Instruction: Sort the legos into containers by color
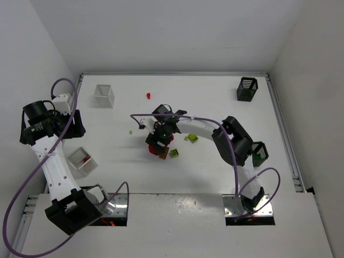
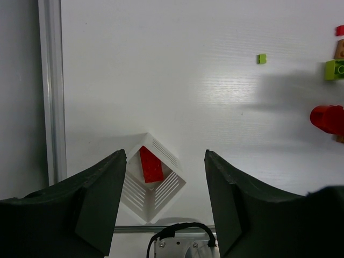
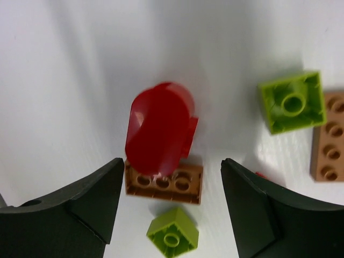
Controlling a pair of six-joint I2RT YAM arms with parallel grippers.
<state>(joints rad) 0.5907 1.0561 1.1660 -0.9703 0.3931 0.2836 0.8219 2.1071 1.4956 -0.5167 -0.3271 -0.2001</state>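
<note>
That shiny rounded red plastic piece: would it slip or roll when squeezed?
The rounded red plastic piece looks hard, so it is likely stiff. Its glossy curve may slip when pinched. It seems to lean on the brown studded brick, so it might tip.

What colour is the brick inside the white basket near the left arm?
Red. The brick in the basket shows best in the left wrist view.

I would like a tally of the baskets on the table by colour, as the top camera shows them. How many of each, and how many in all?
White baskets: 2
Black baskets: 2
Total: 4
</note>
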